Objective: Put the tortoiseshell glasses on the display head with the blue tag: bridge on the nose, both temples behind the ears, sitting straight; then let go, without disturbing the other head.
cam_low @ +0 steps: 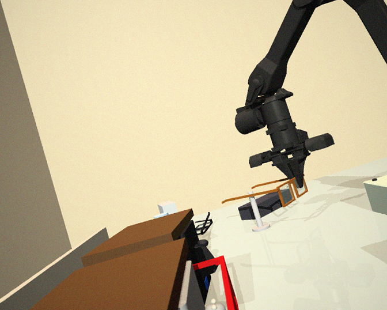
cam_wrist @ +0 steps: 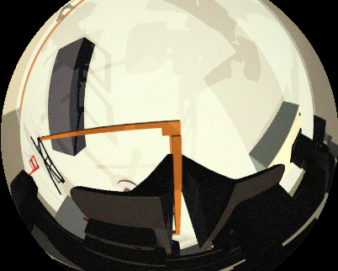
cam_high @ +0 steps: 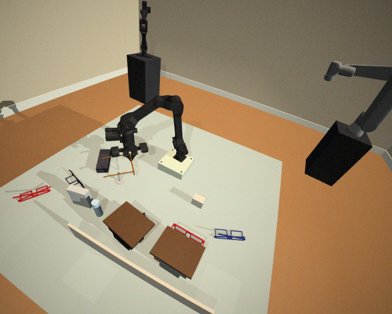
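Note:
My gripper points down, shut on the front of the orange-brown tortoiseshell glasses. They hang above the table with both temples open, reaching away from my base. One temple passes at the top of the small white stand. The black display head under the farther brown board shows a blue tag. The grey head is under the other brown board, with red glasses at its front. The boards hide most of both heads.
The white stand and dark box are near the glasses. Black glasses, a white box and a bottle stand left of the heads. Blue glasses lie right; a low wall runs behind the heads.

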Controlling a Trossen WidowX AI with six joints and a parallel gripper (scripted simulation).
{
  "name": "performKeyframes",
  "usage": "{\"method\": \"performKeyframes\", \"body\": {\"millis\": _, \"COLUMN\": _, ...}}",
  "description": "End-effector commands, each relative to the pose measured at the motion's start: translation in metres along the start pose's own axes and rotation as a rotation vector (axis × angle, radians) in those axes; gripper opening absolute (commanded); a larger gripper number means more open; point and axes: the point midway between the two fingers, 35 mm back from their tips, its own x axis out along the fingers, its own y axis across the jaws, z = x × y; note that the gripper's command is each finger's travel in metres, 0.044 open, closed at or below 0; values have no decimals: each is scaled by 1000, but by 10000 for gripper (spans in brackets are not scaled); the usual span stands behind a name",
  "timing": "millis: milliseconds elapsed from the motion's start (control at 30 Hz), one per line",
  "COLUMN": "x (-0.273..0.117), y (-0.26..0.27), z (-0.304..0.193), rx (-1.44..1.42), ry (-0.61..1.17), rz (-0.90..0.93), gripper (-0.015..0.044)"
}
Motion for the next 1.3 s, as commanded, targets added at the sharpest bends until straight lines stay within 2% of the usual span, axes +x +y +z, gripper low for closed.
{"method": "performKeyframes", "body": {"millis": 0, "x": -14, "y": 3, "z": -1, "rx": 6, "ry": -3, "rz": 14, "gripper": 0}}
{"method": "performKeyframes", "body": {"millis": 300, "x": -60, "y": 1, "z": -6, "rx": 6, "ry": -3, "rz": 14, "gripper": 0}}
{"method": "performKeyframes", "body": {"millis": 533, "x": -61, "y": 0, "z": -15, "rx": 24, "ry": -2, "rz": 15, "gripper": 0}}
{"method": "performKeyframes", "body": {"millis": 1267, "x": -62, "y": -39, "z": -118, "rx": 262, "ry": 7, "rz": 14, "gripper": 0}}
